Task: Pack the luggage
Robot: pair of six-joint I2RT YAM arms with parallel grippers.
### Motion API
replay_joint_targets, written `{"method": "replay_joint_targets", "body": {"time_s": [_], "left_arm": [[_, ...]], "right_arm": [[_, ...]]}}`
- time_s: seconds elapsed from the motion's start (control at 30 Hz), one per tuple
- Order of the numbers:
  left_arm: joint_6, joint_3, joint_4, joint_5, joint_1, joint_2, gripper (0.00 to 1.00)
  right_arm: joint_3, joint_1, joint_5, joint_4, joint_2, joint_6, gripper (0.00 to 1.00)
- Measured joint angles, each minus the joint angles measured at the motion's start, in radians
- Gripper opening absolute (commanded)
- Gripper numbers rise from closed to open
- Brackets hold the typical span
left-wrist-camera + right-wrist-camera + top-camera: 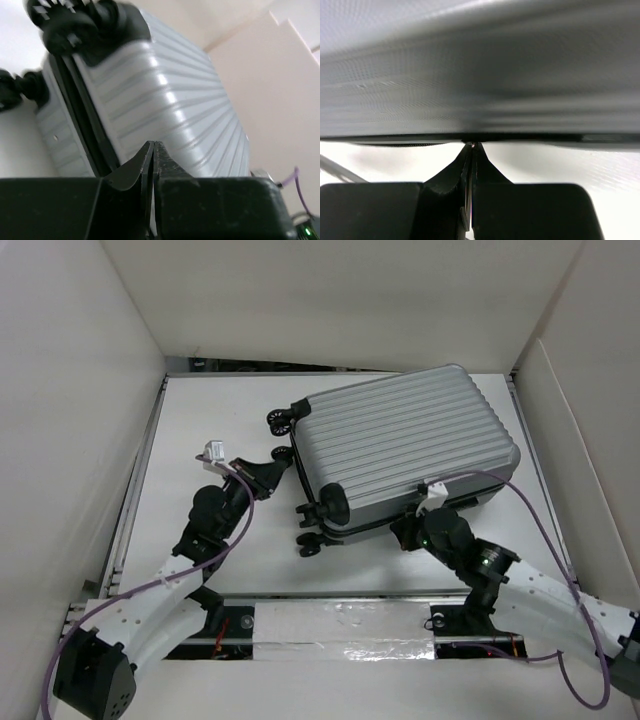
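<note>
1. Luggage (pixel 405 445) lies shut, ribbed shell up, betw. both grippers.
2. L gripper (pixel 153 146): pinched shut, empty, just off its wheel end.
3. R gripper (pixel 471 146): pinched shut, tips at its near-edge seam.
4. Step prob. working that seam; next needs tips to catch it.

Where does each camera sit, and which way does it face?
Top external: above, behind the bases, looking down on table and closed luggage; left arm, right arm show.
Left wrist: on left arm, facing the luggage's wheeled end; shut left gripper shows.
Right wrist: on right arm, close to the luggage's shell; shut right gripper shows.
Shared: all show the luggage.
</note>
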Motion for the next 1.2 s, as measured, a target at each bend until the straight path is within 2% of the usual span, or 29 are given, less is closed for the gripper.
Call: {"method": "replay_joint_targets", "body": {"time_s": [0.1,0.13,0.17,0.2,0.23,0.33,0.5,0.63,0.7,0.83,0.97,1.07,1.2], "left_arm": [[0.010,0.000,0.014,0.035,-0.032,0.035,0.03],[0.017,0.000,0.013,0.054,-0.043,0.048,0.28],[0.031,0.000,0.009,0.071,-0.052,0.056,0.28],[0.036,0.000,0.000,0.084,-0.059,0.061,0.62],[0.051,-0.001,-0.013,0.088,-0.061,0.061,0.83],[0.081,-0.017,-0.049,0.081,-0.061,0.029,0.99],[0.117,-0.056,-0.084,0.074,-0.061,-0.042,0.99],[0.130,-0.058,-0.085,0.071,-0.061,-0.015,0.99],[0.134,-0.058,-0.067,0.071,-0.061,0.021,0.98],[0.135,-0.057,0.021,0.076,-0.061,0.127,0.88],[0.142,-0.054,0.105,0.087,-0.064,0.224,0.88],[0.149,-0.054,0.144,0.095,-0.065,0.236,0.90],[0.155,-0.058,0.195,0.105,-0.072,0.216,0.83]], "right_arm": [[0.042,0.010,-0.014,0.044,0.132,-0.039,0.00],[0.065,0.011,-0.018,0.053,0.176,-0.058,0.00],[0.080,0.013,-0.020,0.072,0.212,-0.072,0.00],[0.090,0.012,-0.023,0.102,0.246,-0.090,0.00],[0.098,0.007,-0.029,0.127,0.274,-0.105,0.00],[0.119,-0.039,-0.077,0.190,0.334,-0.149,0.00],[0.151,-0.149,-0.221,0.256,0.410,-0.214,0.00],[0.176,-0.190,-0.257,0.274,0.452,-0.233,0.00],[0.176,-0.197,-0.269,0.273,0.448,-0.238,0.00],[0.160,-0.210,-0.298,0.272,0.421,-0.239,0.00],[0.147,-0.216,-0.308,0.270,0.385,-0.239,0.00],[0.125,-0.216,-0.313,0.269,0.345,-0.238,0.00],[0.090,-0.225,-0.314,0.285,0.314,-0.238,0.00]]}}
